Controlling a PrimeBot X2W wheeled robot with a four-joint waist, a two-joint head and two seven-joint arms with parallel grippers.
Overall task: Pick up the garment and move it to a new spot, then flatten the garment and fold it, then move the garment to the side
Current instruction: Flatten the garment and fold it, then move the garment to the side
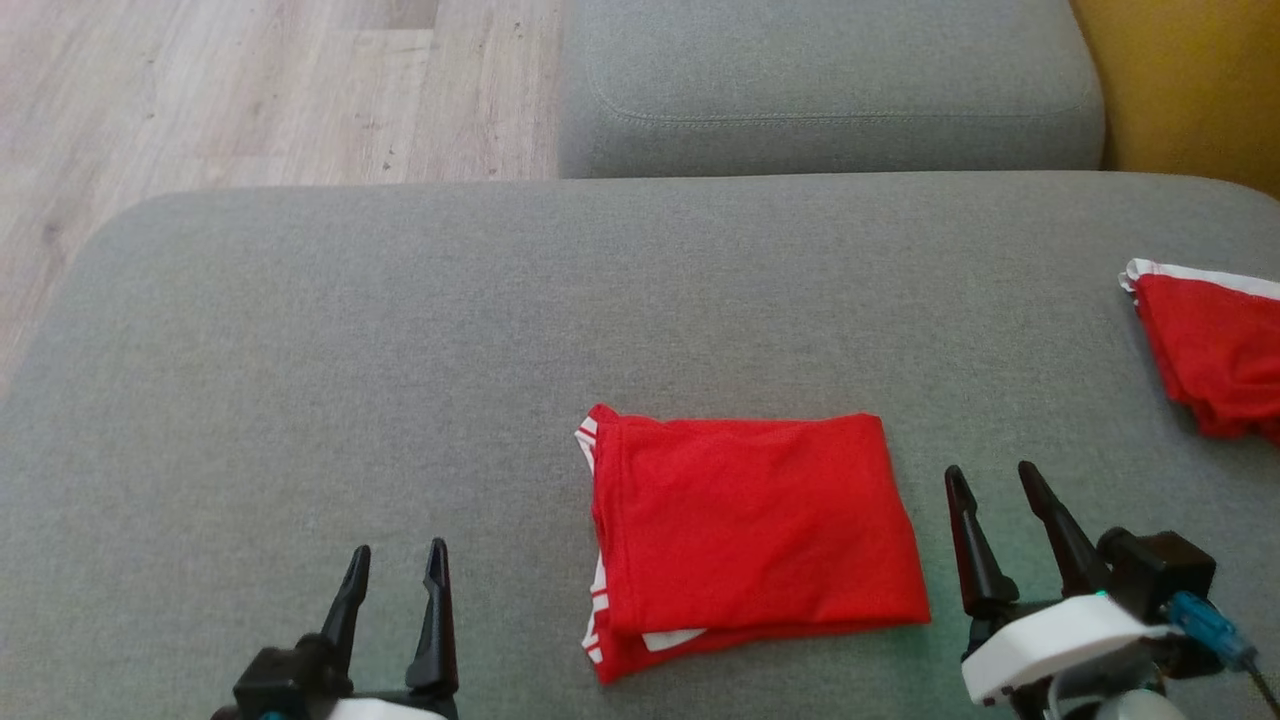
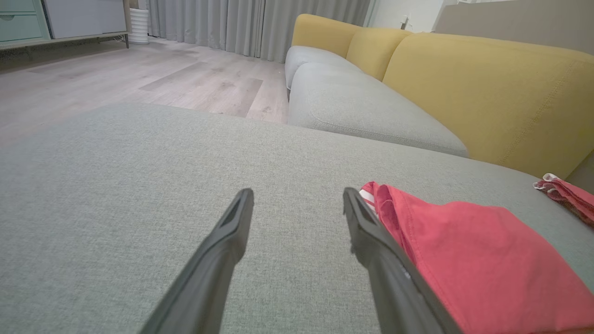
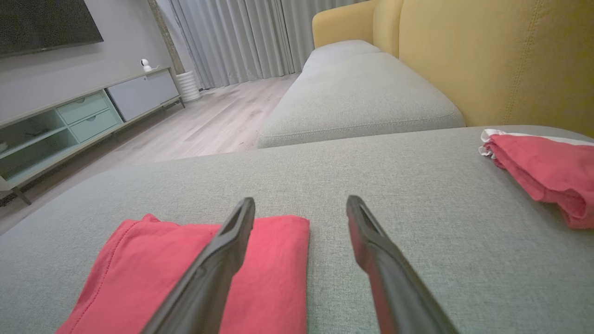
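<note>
As two claws [image 1: 400, 548] [image 1: 990, 468] gape — two garments [image 1: 755, 530] [image 1: 1215, 350] lie.

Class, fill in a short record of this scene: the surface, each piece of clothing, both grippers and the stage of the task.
surface: grey cushion
folded garment: red with white trim, a flat rectangle between the grippers
second garment: red with a white edge, apart, farther right on the cushion
left gripper: jaws open, empty
right gripper: jaws open, empty
stage: fold looks done; move to the side not yet made
</note>
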